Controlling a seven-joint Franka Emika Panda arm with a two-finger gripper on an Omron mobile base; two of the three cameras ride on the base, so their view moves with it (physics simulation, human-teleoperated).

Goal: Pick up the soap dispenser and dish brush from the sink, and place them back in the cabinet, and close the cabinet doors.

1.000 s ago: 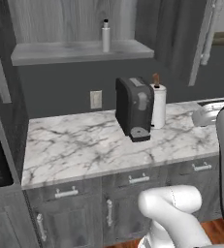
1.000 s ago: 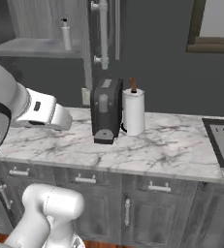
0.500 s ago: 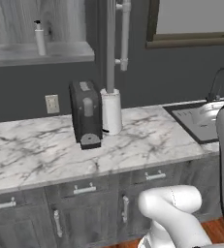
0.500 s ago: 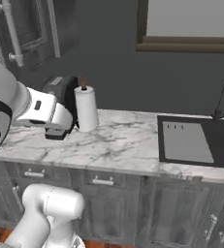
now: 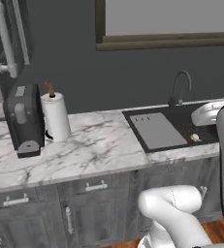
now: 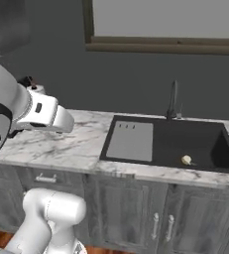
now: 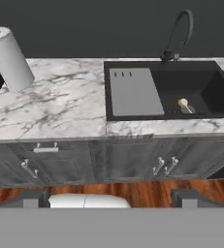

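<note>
Step in hand, as I judge it: getting into reach of the sink (image 7: pixel 181 72) to fetch the dish brush (image 7: pixel 184 104). No pick has started.

Claw: the gripper (image 7: pixel 111 198) hangs well back from the counter (image 7: pixel 70 109), looking across the floor at the cupboard fronts. Its two finger tips (image 7: pixel 33 198) stand far apart with nothing between them, so it is wide and empty.

Where the thing is: the brush lies on the floor of the black basin, toward the front wall and right of the grey drainboard insert (image 7: pixel 134 91). Pale round head, short light handle pointing toward the right. From the right base camera it sits near the basin's front edge (image 6: pixel 186 159); from the left one it is just in front of the arm (image 5: pixel 195 138).

Doing it well:
- You want the arm over the basin before descending; the faucet (image 7: pixel 177 34) arches over the back rim, so come in from the front.
- The head is round and low. Set the fingers across the handle, or straddle the head; I cannot tell which sits higher.
- Descend straight; the basin walls leave little sideways room.

Containers: the basin holds the brush and the insert. I see no soap bottle in it. A paper towel roll (image 7: pixel 9 58) stands on the counter, well left of the sink.
</note>
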